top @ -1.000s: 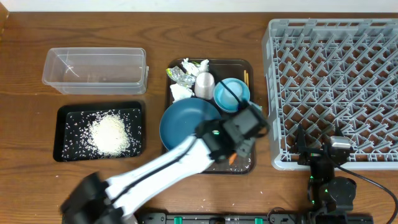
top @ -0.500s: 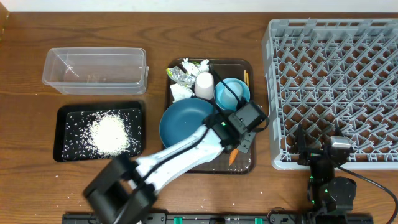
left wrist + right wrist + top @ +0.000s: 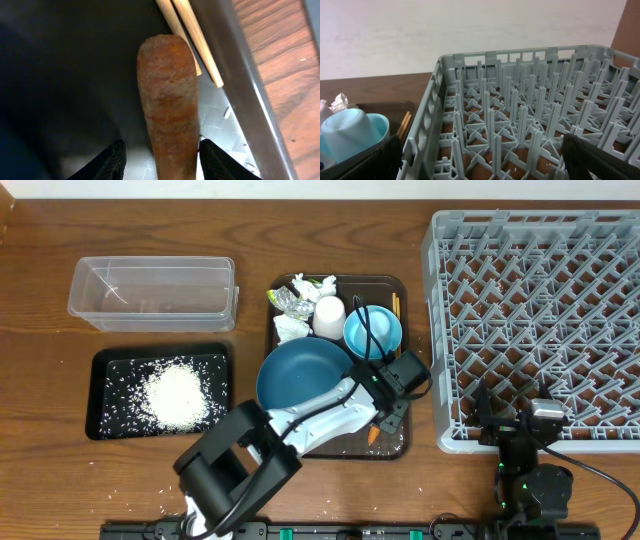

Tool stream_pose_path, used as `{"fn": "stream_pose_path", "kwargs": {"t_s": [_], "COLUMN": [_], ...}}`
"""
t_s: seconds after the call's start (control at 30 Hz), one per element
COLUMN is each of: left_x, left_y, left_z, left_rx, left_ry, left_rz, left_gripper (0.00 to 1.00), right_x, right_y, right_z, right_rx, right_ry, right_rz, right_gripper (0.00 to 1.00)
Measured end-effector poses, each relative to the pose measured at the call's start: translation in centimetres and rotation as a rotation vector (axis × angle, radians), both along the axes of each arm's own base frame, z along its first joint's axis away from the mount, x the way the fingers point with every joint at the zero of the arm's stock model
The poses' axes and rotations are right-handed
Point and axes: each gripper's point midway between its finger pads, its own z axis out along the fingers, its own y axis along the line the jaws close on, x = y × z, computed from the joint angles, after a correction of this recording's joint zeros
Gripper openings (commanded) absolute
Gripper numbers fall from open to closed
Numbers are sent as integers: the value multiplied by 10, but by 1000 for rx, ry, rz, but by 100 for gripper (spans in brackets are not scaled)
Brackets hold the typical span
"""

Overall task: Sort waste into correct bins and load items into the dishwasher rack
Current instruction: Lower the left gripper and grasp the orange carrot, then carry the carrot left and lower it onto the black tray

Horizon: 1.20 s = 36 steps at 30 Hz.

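My left gripper [image 3: 383, 423] is low over the front right corner of the brown serving tray [image 3: 340, 452]. In the left wrist view its jaws [image 3: 162, 156] are open around the small orange carrot [image 3: 167, 100]. The right finger touches the carrot and the left finger stands apart. Wooden chopsticks [image 3: 187, 30] lie just beyond the carrot. My right gripper [image 3: 485, 165] is open and empty over the front edge of the grey dishwasher rack [image 3: 540, 310]. The dark-blue dish [image 3: 300, 375], light-blue bowl [image 3: 373, 332] and white cup [image 3: 329, 315] sit on the tray.
Silver foil [image 3: 292, 300] and white tissue [image 3: 290, 328] lie at the tray's back left. The black tray [image 3: 100, 395] holds a heap of rice [image 3: 180, 395]. The clear tub [image 3: 152, 292] stands behind it. Loose rice grains lie on the table in front.
My left arm has swung in and the gripper has dropped down around the carrot. The carrot and the right arm have not moved.
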Motion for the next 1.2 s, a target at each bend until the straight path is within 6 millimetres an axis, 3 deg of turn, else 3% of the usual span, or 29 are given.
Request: {"fn": "stream_pose_path", "kwargs": {"t_s": [0.13, 0.33, 0.7, 0.9, 0.97, 1.03, 1.2], "left_x": [-2, -10, -12, -16, -15, -13, 6], "left_y": [-7, -16, -15, -4, -3, -4, 8], "left_z": [0, -1, -1, 4, 16, 39, 127], "left_rx": [-13, -22, -17, 29, 14, -28, -199], "left_ry": [-11, -13, -12, 4, -11, -42, -172], "left_rz": [-16, -38, -39, -36, -34, -29, 28], "left_gripper": [49, 25, 19, 19, 19, 19, 19], "right_x": [0, 0, 0, 0, 0, 0, 0], "right_y": [0, 0, 0, 0, 0, 0, 0], "right_z": [0, 0, 0, 0, 0, 0, 0], "right_rx": [0, 0, 0, 0, 0, 0, 0], "right_ry": [0, 0, 0, 0, 0, 0, 0], "right_rz": [0, 0, 0, 0, 0, 0, 0], "right_gripper": [99, 99, 99, 99, 99, 99, 99]}}
